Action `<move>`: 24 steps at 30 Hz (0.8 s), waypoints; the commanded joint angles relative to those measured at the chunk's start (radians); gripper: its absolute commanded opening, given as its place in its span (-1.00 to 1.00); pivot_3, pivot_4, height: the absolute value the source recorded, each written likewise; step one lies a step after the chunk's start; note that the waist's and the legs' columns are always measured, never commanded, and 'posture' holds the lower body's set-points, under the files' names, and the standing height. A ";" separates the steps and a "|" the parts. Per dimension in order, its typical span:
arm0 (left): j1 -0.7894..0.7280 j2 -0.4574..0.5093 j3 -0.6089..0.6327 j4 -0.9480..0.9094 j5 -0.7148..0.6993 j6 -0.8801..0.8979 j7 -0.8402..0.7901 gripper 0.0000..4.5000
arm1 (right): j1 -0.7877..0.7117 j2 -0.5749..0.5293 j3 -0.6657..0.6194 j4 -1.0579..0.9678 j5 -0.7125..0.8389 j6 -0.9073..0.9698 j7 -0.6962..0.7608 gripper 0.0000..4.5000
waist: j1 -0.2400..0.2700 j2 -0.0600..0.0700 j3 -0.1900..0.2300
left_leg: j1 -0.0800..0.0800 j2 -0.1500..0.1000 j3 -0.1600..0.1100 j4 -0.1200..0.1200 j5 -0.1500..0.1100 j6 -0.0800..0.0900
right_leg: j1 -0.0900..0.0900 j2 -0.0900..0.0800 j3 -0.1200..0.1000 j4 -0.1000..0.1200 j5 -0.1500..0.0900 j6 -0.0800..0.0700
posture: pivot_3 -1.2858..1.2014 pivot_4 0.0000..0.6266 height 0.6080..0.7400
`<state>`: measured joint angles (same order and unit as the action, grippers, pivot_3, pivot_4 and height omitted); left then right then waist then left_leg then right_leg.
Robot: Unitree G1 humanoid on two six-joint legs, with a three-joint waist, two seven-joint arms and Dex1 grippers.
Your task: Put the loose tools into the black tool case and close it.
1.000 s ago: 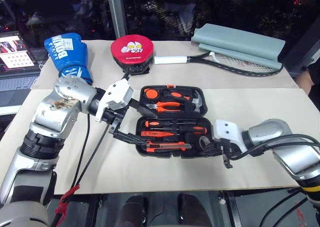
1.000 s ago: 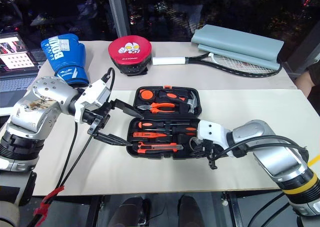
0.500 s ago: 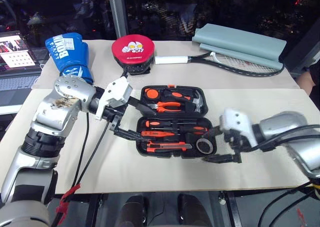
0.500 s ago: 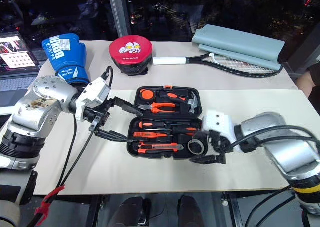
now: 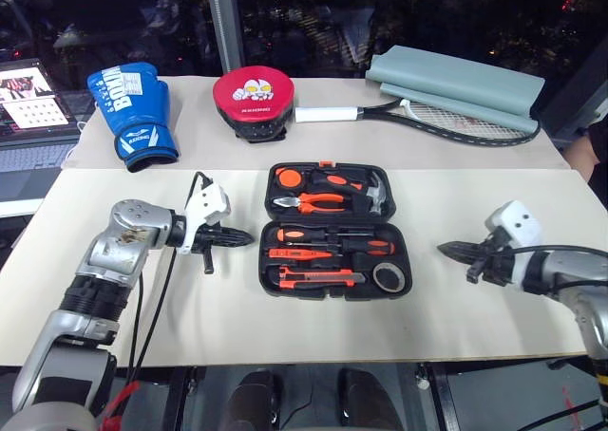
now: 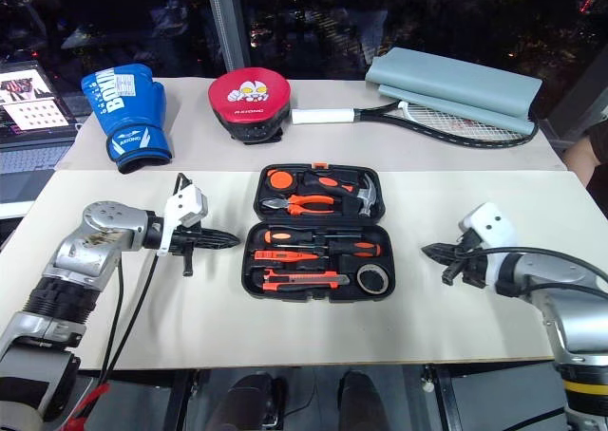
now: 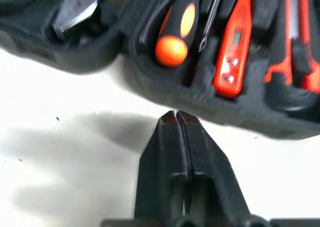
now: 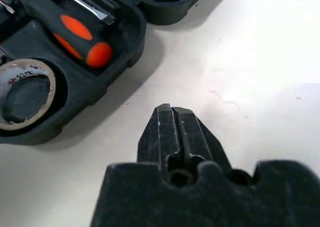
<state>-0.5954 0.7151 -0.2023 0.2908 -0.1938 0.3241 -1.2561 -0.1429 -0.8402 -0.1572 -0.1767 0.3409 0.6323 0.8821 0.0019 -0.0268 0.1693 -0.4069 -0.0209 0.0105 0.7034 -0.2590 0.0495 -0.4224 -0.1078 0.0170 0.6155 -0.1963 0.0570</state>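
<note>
One black tool case (image 5: 334, 230) lies open in the middle of the bench (image 5: 133, 327). Its near half holds two orange-and-black screwdrivers (image 5: 328, 234), one slim orange tester screwdriver (image 5: 293, 253), one utility knife (image 5: 318, 278) and one beige tape roll (image 5: 389, 277) at its right corner. The far half holds one pair of pliers (image 5: 313, 201) and one hammer (image 5: 377, 196). Two tools flank the case, apart from it: the left tool (image 5: 245, 240) and the right tool (image 5: 446, 250), each with fingers pressed together, holding nothing.
</note>
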 commanded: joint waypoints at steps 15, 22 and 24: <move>0.081 -0.042 -0.018 -0.206 -0.025 0.040 -0.031 -0.98 | -0.096 0.028 0.181 -0.024 -0.044 -0.079 0.094 -1.00 | 0.002 0.000 0.000 | 0.000 0.000 -0.001 -0.001 0.000 0.000 | -0.001 0.000 0.000 0.000 0.000 0.000 | 0.03 -0.52 0.94; 0.159 0.012 -0.020 -0.333 -0.070 0.086 -0.105 -0.98 | 0.008 -0.014 0.169 -0.166 -0.015 -0.062 0.138 -1.00 | 0.001 0.000 0.000 | 0.000 0.000 -0.001 -0.005 0.000 0.000 | -0.001 0.000 -0.001 -0.003 0.000 0.000 | 0.03 -0.52 0.94; 0.185 0.030 -0.020 -0.373 -0.078 0.103 -0.119 -0.98 | 0.050 -0.018 0.154 -0.215 -0.004 -0.049 0.136 -1.00 | -0.001 0.000 0.000 | 0.000 0.000 -0.001 -0.005 0.000 0.000 | -0.001 0.000 0.000 -0.003 0.000 0.000 | 0.03 -0.52 0.94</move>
<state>-0.4241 0.7613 -0.2026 0.0119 -0.2054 0.4237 -1.3303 -0.1120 -0.8672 -0.0139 -0.2764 0.2619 0.5829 0.9804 0.0012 -0.0266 0.1692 -0.4067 -0.0205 0.0098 0.6986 -0.2590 0.0493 -0.4232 -0.1079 0.0165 0.6129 -0.1964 0.0568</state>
